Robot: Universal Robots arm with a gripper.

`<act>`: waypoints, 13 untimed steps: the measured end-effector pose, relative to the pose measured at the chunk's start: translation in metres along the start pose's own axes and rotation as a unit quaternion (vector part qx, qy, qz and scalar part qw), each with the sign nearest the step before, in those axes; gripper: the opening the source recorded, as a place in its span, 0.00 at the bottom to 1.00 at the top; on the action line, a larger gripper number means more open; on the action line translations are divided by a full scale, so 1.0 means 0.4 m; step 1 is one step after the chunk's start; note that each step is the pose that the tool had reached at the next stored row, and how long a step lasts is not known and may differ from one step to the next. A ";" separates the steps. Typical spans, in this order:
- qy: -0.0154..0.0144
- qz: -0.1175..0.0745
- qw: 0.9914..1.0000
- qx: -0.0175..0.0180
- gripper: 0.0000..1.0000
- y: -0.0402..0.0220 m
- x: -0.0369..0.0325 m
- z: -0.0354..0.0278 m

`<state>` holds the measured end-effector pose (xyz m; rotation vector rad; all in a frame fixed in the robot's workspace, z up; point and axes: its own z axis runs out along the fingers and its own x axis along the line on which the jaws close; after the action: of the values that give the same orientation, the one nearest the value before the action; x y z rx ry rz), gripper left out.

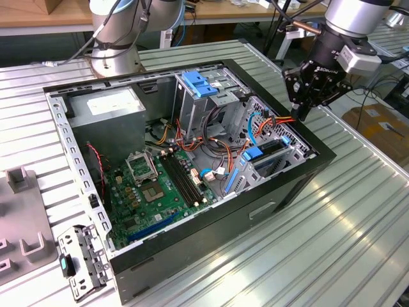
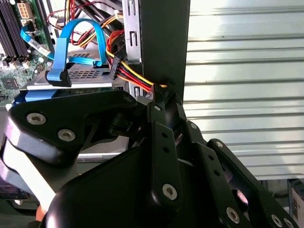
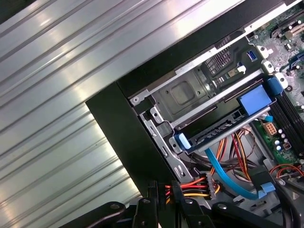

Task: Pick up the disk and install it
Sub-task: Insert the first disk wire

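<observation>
Here we are looking at an open black computer case (image 1: 192, 256) lying on its side on a ribbed metal table (image 1: 339, 243), with the green motherboard (image 1: 160, 185) facing up.

In the exterior view, the arm's black gripper (image 1: 299, 116) is hanging over the case corner at the exterior view's right, tips pointing down at the case wall. In both wrist views, we are seeing its fingers (image 2: 154, 111) drawn together around a red, yellow and black power cable (image 2: 133, 78), and the wires are emerging from between the tips. So we are reading the gripper (image 2: 161, 92) as pinching that cable right at the case edge. The cable's black connector (image 2: 115, 71) is sitting partway along the cable, close to the gripper.

We are finding the drive cage inside the case, a frame of perforated silver-grey metal. The connector is just beside its end. A blue data cable (image 2: 59, 47) is looping over the drive cage. We cannot tell whether either cable is plugged in. In the first wrist view, a blue plastic latch (image 3: 254, 100) is sitting on the bay.
</observation>
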<state>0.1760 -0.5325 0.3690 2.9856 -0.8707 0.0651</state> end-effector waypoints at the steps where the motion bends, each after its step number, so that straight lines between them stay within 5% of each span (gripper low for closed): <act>1: 0.000 0.000 1.000 0.000 0.25 -0.001 0.000 0.001; 11: 0.000 0.004 1.000 0.000 0.25 -0.005 0.005 0.007; 13: 0.000 0.004 1.000 0.000 0.17 -0.005 0.005 0.007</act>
<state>0.1790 -0.5319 0.3664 2.9814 -0.8831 0.0643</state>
